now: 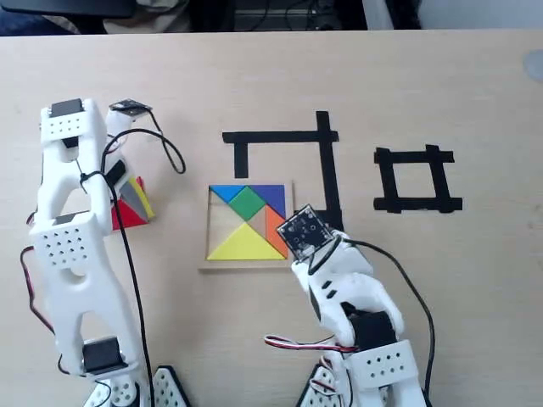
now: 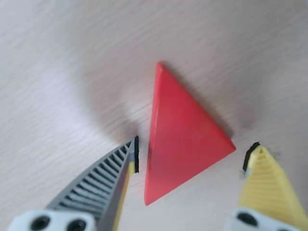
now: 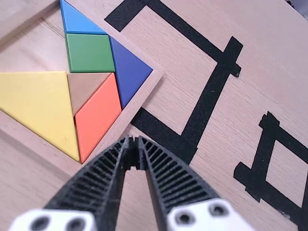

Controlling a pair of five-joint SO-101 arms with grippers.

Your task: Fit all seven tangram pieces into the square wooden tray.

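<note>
The square wooden tray lies mid-table and holds a yellow triangle, a green square, blue pieces and an orange piece; its left part is bare wood. A red triangle lies flat on the table to the tray's left. My left gripper is open low over the table, with its grey finger and yellow finger on either side of the red triangle. My right gripper is shut and empty, just off the tray near its orange piece.
Two black tape outlines mark the table: one behind and right of the tray, and a smaller square farther right. Cables trail from both arms. The right arm's body stands at the front of the table, below the tray.
</note>
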